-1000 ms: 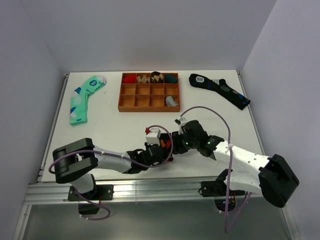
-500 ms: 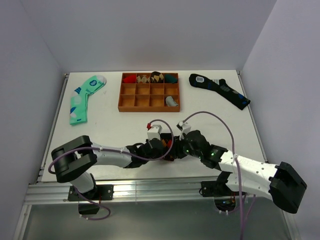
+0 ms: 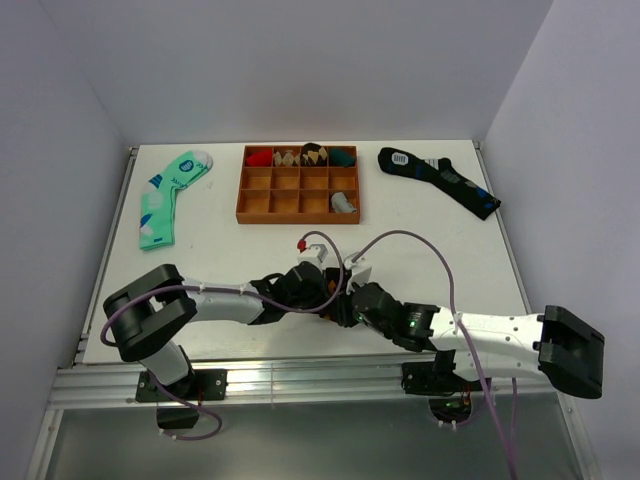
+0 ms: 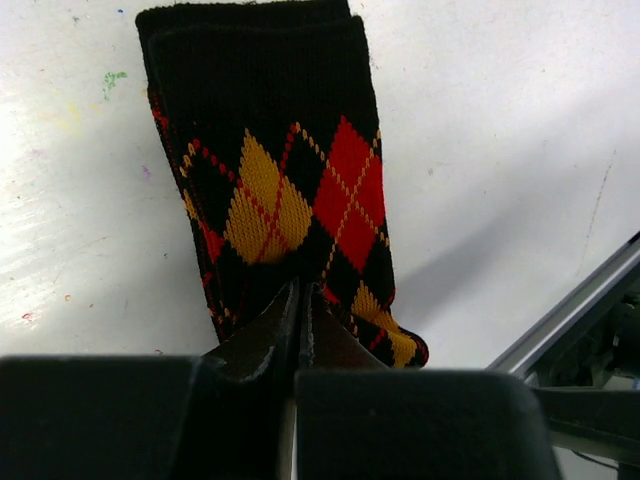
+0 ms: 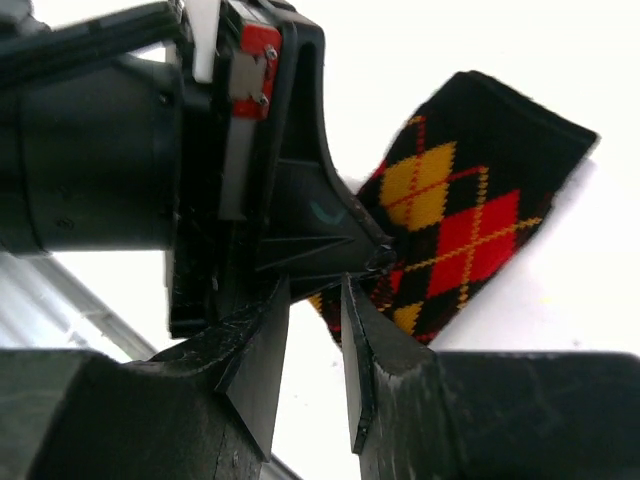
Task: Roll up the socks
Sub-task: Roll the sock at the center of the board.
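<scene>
The black argyle sock (image 4: 280, 170) lies folded on the white table, cuff end away from the left wrist camera. My left gripper (image 4: 300, 298) is shut, with its tips pinching the sock's near end. In the right wrist view the sock (image 5: 470, 200) lies just past the left gripper's body (image 5: 250, 170). My right gripper (image 5: 315, 300) is open a narrow gap with nothing between the fingers, close against the left gripper. From above, both grippers meet near the table's front middle (image 3: 338, 292) and hide most of the sock.
A wooden tray (image 3: 298, 219) with rolled socks in its back row stands at the back middle. A mint green and white sock (image 3: 165, 195) lies back left. A dark navy sock (image 3: 440, 180) lies back right. The table's metal front edge (image 3: 300, 375) is close in front of the grippers.
My right arm has turned, with its gripper staying close beside the left gripper. My left gripper has shifted slightly right and away, still on the sock.
</scene>
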Available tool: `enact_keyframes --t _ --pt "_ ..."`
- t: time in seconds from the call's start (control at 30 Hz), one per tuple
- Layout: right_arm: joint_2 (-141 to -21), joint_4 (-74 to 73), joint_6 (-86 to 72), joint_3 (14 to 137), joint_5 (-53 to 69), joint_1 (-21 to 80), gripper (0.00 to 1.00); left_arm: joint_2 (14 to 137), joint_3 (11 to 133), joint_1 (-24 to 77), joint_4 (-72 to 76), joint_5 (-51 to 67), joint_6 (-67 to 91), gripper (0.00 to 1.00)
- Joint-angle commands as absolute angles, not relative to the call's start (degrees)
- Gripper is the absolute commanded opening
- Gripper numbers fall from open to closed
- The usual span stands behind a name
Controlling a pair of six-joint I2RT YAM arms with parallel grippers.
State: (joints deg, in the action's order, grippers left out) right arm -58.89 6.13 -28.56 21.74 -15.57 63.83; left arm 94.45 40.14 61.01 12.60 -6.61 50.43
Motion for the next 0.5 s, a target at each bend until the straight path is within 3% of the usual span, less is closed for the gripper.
enact_keyframes --t 0.0,0.47 --pt "-60.03 5.98 -29.34 23.20 -24.95 67.75 0.35 100.02 35.95 60.47 -7.65 0.62 47.64 0.00" --pt "-58.62 4.66 -34.72 20.21 -32.16 73.11 0.36 100.55 37.09 59.77 -9.05 0.79 47.02 0.00"
